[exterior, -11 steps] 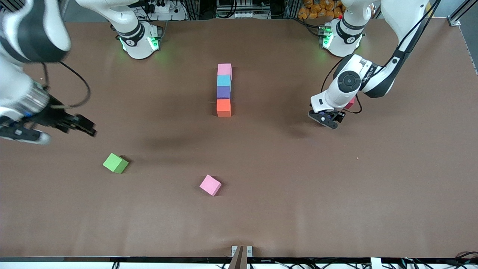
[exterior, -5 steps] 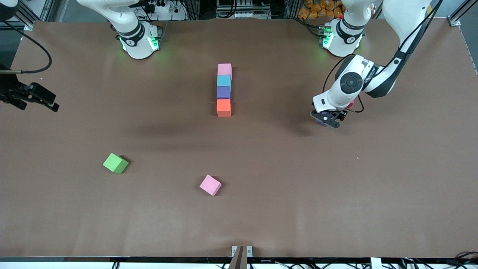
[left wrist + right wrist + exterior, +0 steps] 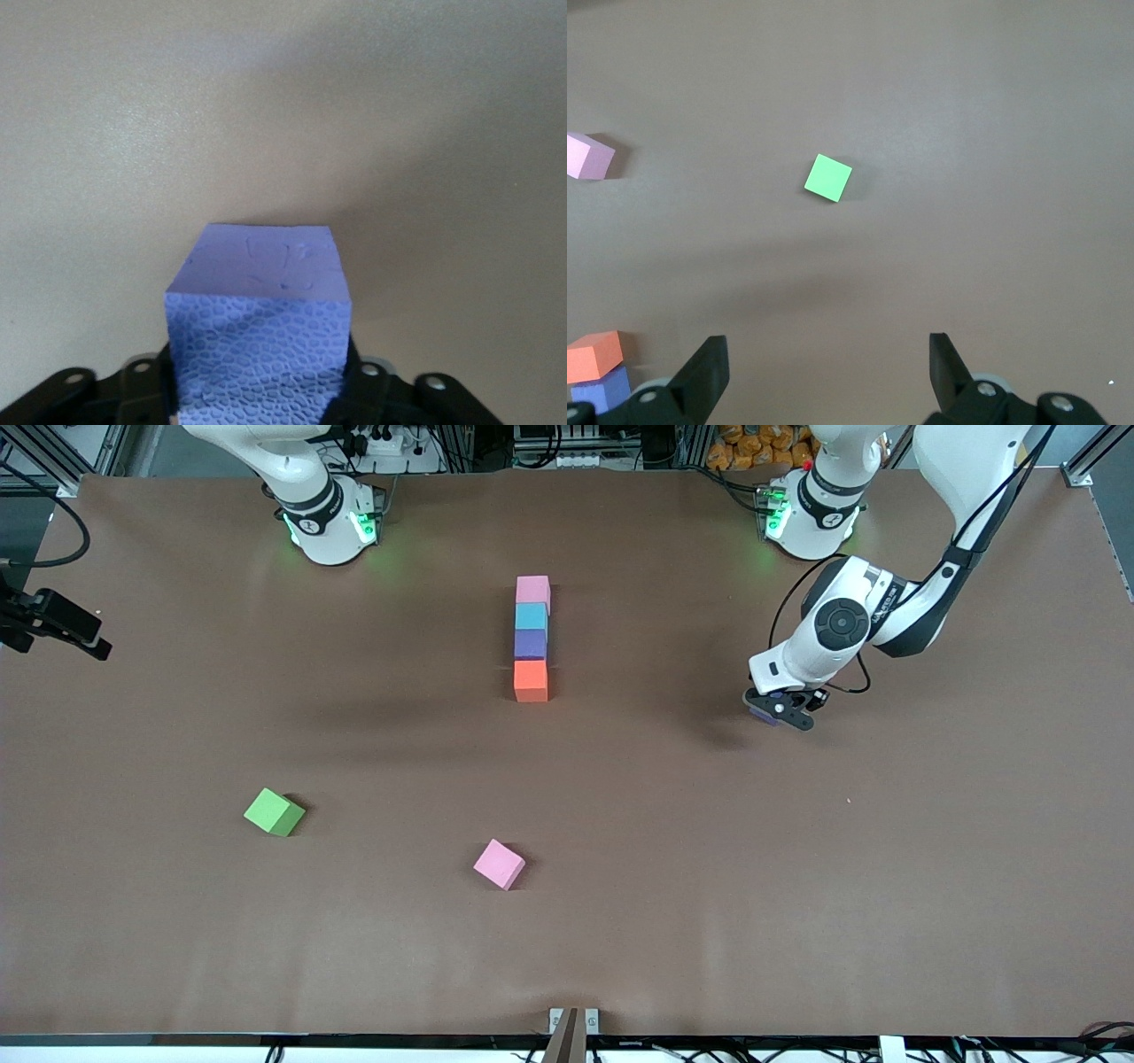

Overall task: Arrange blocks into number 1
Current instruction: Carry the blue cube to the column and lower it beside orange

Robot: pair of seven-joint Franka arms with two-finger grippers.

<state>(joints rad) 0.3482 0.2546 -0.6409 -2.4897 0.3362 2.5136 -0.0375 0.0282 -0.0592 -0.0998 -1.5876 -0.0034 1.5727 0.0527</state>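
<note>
Four blocks lie in a touching line in the middle of the table: pink (image 3: 533,591), light blue (image 3: 532,615), purple (image 3: 530,643) and orange (image 3: 531,680), the orange one nearest the front camera. A second pink block (image 3: 499,864) lies loose, nearer the camera. My left gripper (image 3: 780,712) is low over the table toward the left arm's end, closing on another purple block (image 3: 257,292). Whether that block touches the table I cannot tell. My right gripper (image 3: 62,627) hangs open and empty over the table's edge at the right arm's end.
A green cube (image 3: 274,812) lies toward the right arm's end, nearer the camera than the line. The right wrist view shows the green cube (image 3: 828,178), the loose pink block (image 3: 589,157) and the orange block (image 3: 594,352). Bare brown table (image 3: 673,824) surrounds them.
My left gripper has begun to close on the purple block. The right arm has pulled back from over the table to its edge at the right arm's end.
</note>
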